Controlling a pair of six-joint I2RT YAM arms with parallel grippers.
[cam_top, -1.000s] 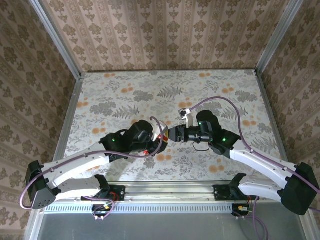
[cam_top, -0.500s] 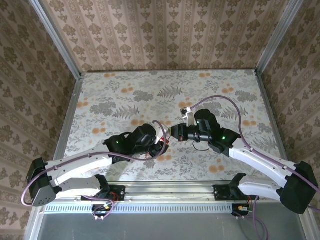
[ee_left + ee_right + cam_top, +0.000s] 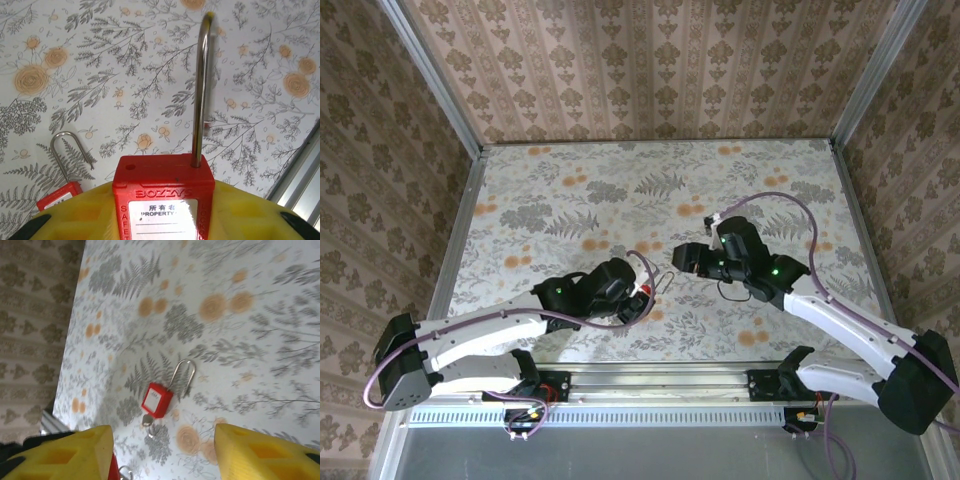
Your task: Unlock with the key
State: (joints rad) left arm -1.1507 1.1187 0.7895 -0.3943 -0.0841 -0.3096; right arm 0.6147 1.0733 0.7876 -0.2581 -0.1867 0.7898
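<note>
My left gripper (image 3: pixel 632 296) pinches the red padlock (image 3: pixel 162 192) by its body. Its shackle (image 3: pixel 200 90) is out of one hole, so I judge it unlocked. The second padlock (image 3: pixel 157 400) lies on the table (image 3: pixel 240 365), its shackle open, with the key (image 3: pixel 147 420) at its base. My right gripper (image 3: pixel 681 257) is spread and empty.

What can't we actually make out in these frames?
Top external, held padlock: mostly covered by the left gripper.
Left wrist, held padlock: keyway and base hidden by its fingers.
Left wrist, table padlock: body cut off by those fingers.
Right wrist, table padlock: label text and key detail too small.
</note>
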